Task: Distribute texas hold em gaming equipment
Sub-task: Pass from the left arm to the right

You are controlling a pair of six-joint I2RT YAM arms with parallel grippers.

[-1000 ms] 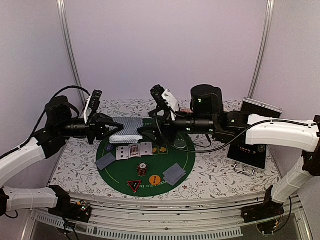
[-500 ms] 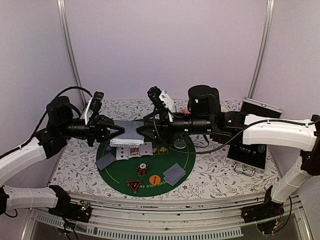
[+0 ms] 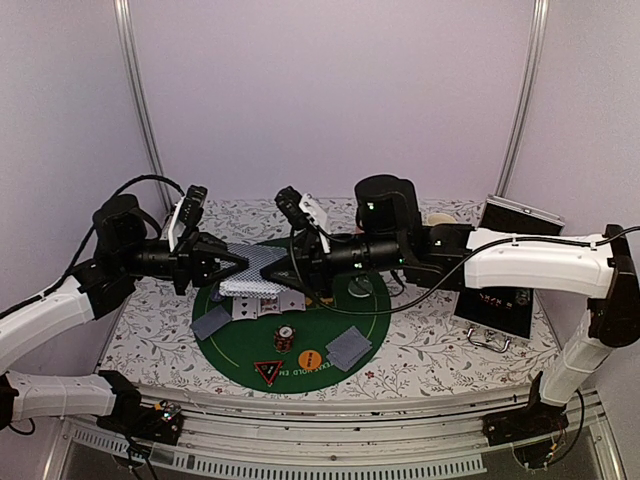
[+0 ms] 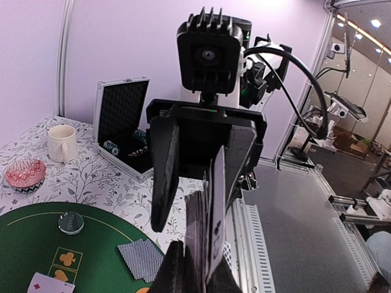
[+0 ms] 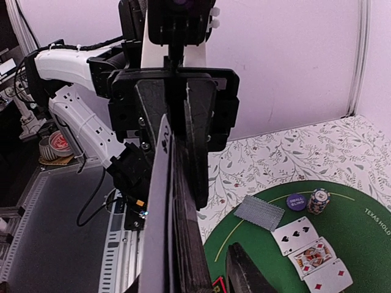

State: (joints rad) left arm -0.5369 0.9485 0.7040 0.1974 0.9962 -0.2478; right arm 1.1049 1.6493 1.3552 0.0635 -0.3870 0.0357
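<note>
My left gripper (image 3: 222,266) is clamped on one end of the deck of cards (image 3: 252,262), holding it in the air over the far left part of the green mat (image 3: 365,310). My right gripper (image 3: 285,268) faces it from the other side. Its jaws stand apart, one on either side of the deck's free end, with a gap showing between them and the cards. On the mat below lie face-up cards (image 3: 262,305), a chip stack (image 3: 286,338), an orange button (image 3: 308,357), a triangular marker (image 3: 268,371) and face-down cards (image 3: 348,347).
</note>
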